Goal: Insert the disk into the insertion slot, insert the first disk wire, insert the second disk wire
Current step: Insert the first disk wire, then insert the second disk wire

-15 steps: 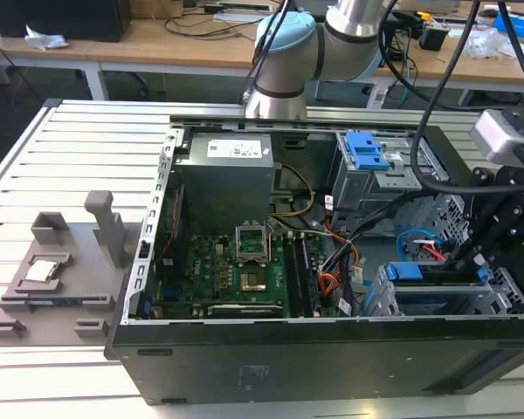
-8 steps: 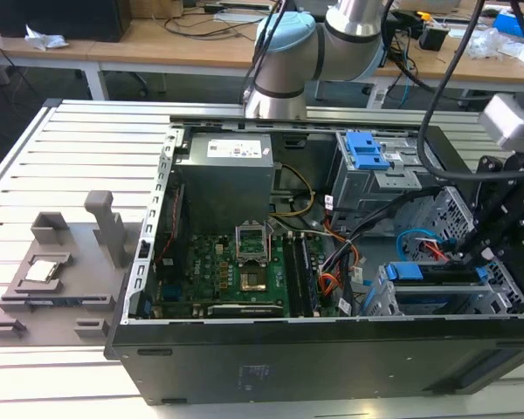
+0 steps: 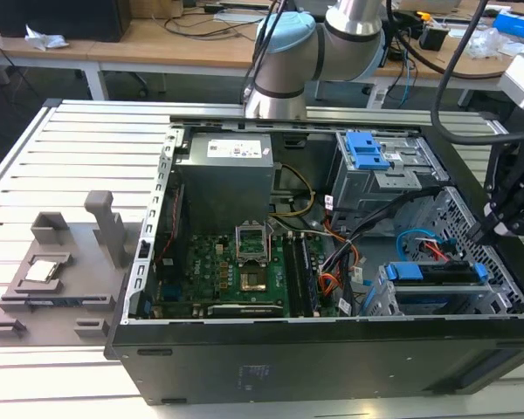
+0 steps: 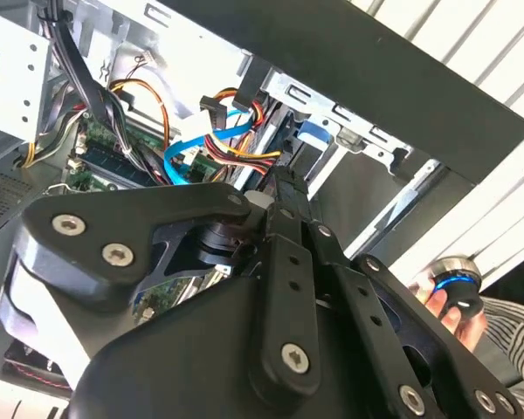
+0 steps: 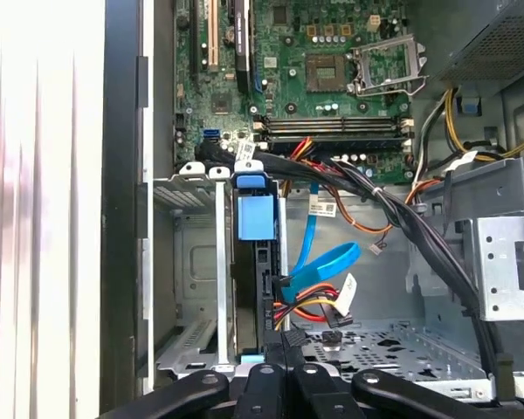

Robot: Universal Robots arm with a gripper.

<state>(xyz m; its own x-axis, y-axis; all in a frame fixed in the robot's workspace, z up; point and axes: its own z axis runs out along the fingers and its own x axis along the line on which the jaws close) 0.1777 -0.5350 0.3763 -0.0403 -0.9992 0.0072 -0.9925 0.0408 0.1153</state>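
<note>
The disk [image 5: 253, 218], in its blue frame, sits on edge inside the insertion slot [image 5: 196, 262] of the silver cage, pushed in until only its end tab and narrow edge show, so we judge the first step done. The first disk wire [image 5: 327, 262], the light-blue one, curves in a loop and its end meets the disk's exposed edge; it looks plugged in to us, though we cannot see how firmly. Just beside it the second disk wire [image 5: 310, 307] runs from that same edge, with a black plug lying near the cage floor, and we cannot tell whether this lead is seated, so it may be what is left. The end effector [image 5: 284, 353] hangs close over the disk's end and these two wires; it is pressed together, though we cannot tell whether it is pinching anything. Around them lie the black cable bundle [image 5: 402, 218], the motherboard [image 3: 236, 271] and the open computer case [image 3: 288, 358] on the slatted tabletop [image 3: 52, 157].
</note>
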